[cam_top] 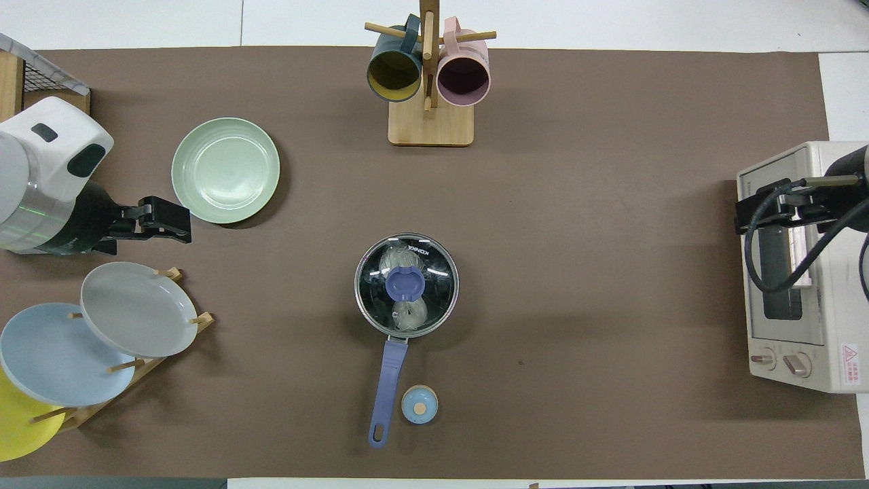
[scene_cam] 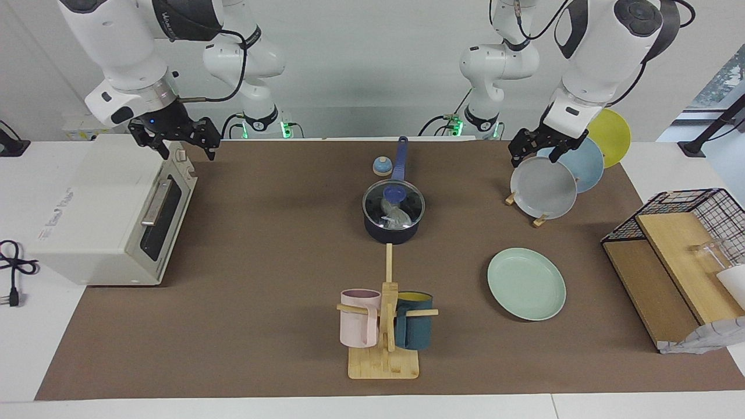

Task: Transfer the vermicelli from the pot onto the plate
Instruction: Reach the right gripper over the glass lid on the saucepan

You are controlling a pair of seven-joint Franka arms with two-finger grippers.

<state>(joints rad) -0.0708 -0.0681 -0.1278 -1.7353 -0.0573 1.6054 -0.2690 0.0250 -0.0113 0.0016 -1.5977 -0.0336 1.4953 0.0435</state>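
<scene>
The navy pot [scene_cam: 391, 234] stands mid-table with its blue handle [cam_top: 388, 373] pointing toward the robots. A glass lid with a blue knob [scene_cam: 394, 192] covers it, and it also shows in the overhead view [cam_top: 405, 283]. The whitish vermicelli [scene_cam: 394, 215] shows through the lid [cam_top: 407, 315]. The mint-green plate [scene_cam: 527, 283] lies bare toward the left arm's end [cam_top: 225, 170], farther from the robots than the pot. My left gripper [scene_cam: 535, 158] is open in the air over the plate rack [cam_top: 178, 221]. My right gripper [scene_cam: 186, 152] is open over the toaster oven [cam_top: 747, 214].
A rack holds a grey plate [scene_cam: 544, 187], a light blue plate [scene_cam: 585, 166] and a yellow plate [scene_cam: 611, 135]. A mug tree [scene_cam: 385, 326] carries a pink mug and a teal mug. The toaster oven [scene_cam: 105, 215], a small blue knobbed disc [scene_cam: 382, 166] and a wire basket [scene_cam: 687, 256] also stand here.
</scene>
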